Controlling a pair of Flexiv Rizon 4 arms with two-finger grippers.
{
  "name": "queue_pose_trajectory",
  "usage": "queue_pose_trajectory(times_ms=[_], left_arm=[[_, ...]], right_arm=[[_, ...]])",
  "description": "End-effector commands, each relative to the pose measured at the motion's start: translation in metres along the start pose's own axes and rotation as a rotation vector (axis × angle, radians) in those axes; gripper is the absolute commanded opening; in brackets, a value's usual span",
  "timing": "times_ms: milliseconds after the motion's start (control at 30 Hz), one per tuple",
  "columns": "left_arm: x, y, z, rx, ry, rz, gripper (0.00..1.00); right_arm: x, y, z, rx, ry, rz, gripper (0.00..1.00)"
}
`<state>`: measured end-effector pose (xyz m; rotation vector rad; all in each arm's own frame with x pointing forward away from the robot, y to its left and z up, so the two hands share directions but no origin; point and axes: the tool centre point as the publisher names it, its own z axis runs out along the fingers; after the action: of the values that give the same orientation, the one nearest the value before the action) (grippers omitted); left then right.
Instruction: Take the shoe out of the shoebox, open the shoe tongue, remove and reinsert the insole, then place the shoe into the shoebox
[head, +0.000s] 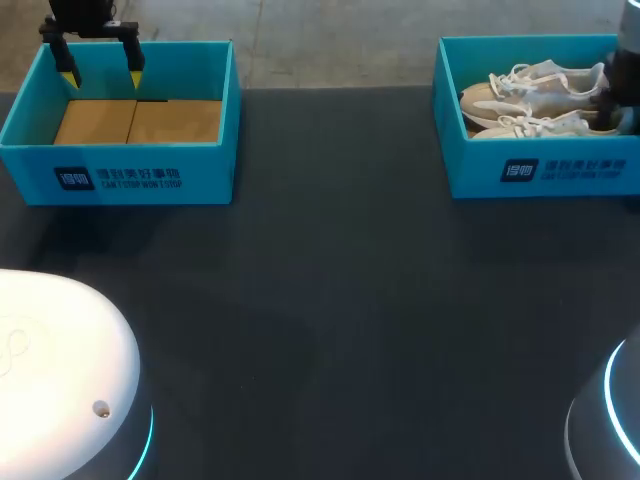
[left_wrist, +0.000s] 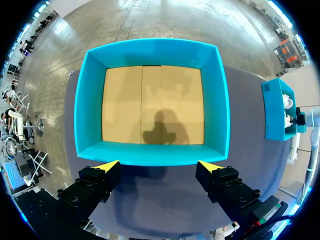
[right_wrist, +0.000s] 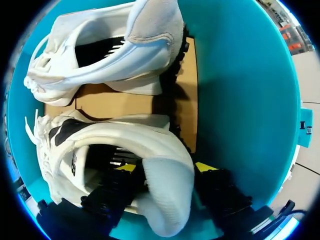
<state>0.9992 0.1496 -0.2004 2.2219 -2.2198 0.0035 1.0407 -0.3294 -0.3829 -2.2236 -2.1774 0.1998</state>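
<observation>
Two white shoes stand upright in the blue shoebox (head: 560, 172) at the back right. One shoe (head: 535, 125) (right_wrist: 115, 145) is nearer the box's front wall, the other shoe (head: 530, 85) (right_wrist: 110, 55) is behind it. My right arm (head: 625, 70) drops into that box at its right end. The right gripper (right_wrist: 166, 167) straddles the nearer shoe's heel, one finger inside the shoe's opening and one outside. I see no firm pinch, so it counts as open. My left gripper (head: 100, 68) (left_wrist: 159, 167) hangs open over the near wall of the other shoebox (head: 120, 170) (left_wrist: 150, 50).
The left shoebox holds only its brown cardboard floor (left_wrist: 152, 102). Dark tabletop (head: 330, 280) stretches between and in front of the two boxes. The arm bases show at the front corners, one white base (head: 60, 370) at the left.
</observation>
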Motion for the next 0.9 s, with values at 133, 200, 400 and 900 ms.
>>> queue_pose_trajectory(times_ms=[133, 200, 400, 900], left_arm=[[-0.0002, -0.0003, -0.0001, -0.001, -0.001, 0.0, 1.0], [-0.0002, -0.0003, -0.0001, -0.001, -0.001, 0.0, 1.0], [-0.0002, -0.0003, -0.0001, -0.001, -0.001, 0.0, 1.0], [-0.0002, -0.0003, -0.0001, -0.001, -0.001, 0.0, 1.0]], right_arm=[[0.002, 0.0042, 0.0068, 0.017, 0.017, 0.0, 0.44], [0.0018, 0.0041, 0.0078, 0.019, 0.019, 0.002, 0.44], [0.0029, 0.0059, 0.011, 0.027, 0.021, 0.006, 0.37], [0.0023, 0.004, 0.004, 0.023, 0.002, 0.031, 0.0]])
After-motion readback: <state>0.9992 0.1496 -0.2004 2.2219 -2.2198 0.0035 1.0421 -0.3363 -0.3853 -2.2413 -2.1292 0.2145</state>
